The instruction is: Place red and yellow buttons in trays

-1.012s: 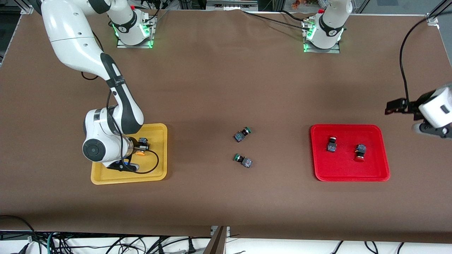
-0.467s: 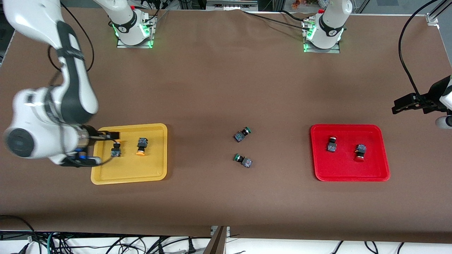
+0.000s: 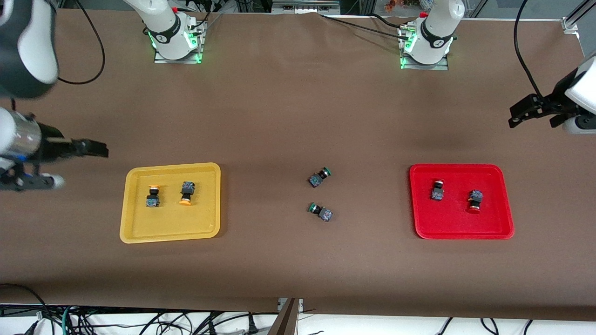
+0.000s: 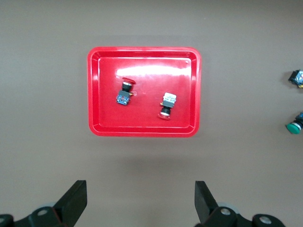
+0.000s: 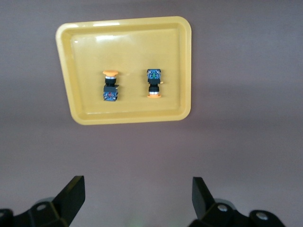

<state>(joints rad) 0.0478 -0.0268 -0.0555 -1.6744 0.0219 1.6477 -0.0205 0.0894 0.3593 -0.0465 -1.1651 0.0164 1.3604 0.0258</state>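
Front view shows us the yellow tray [image 3: 171, 231] toward the right arm's end of the desk [image 3: 288, 107] with two orange-yellow-capped buttons [image 3: 152, 195] [image 3: 186, 193] lying in it side by side, and the red tray [image 3: 461, 230] toward the left arm's end with two red-capped buttons [image 3: 436, 190] [image 3: 474, 201] in it, while two green-capped switches [image 3: 319, 177] [image 3: 321, 211] lie on the bare desk between the trays. We see the right pincer [image 3: 95, 150] up in the air over the desk's edge at the right arm's end, well apart from the yellow tray, its jaws spread wide and empty in the right wrist view. The left pincer [image 3: 521, 113] hangs over the desk's edge at the left arm's end, well apart from the red tray, jaws likewise wide apart and holding nothing in the left wrist view.
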